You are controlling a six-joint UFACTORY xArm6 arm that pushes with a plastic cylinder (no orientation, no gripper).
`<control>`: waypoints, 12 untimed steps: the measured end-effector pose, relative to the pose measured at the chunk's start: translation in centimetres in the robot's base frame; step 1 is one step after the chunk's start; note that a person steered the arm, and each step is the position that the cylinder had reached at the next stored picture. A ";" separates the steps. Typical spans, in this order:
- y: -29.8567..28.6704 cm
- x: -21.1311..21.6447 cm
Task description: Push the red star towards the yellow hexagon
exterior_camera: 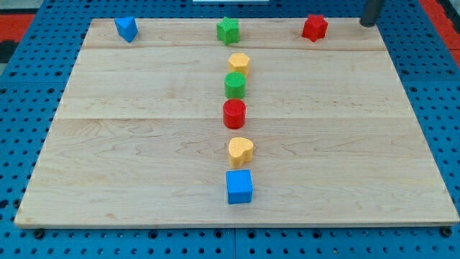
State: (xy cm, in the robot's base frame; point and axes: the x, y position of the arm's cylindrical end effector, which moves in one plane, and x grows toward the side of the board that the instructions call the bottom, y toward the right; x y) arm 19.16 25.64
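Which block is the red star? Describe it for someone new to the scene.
Look along the wooden board's top edge, where three blocks sit. The red star is the rightmost, nearest my tip; the other red block is round and mid-board.

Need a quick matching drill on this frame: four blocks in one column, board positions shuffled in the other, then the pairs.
Blocks:
1. red star
2. blue cube
3. yellow hexagon
4. green star

Places:
A. bottom end of the centre column
B. top edge, right, nearest my tip
C. top edge, centre
D. top end of the centre column

Pairs: 1-B, 2-A, 3-D, 4-C
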 end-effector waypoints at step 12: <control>-11.8 7.6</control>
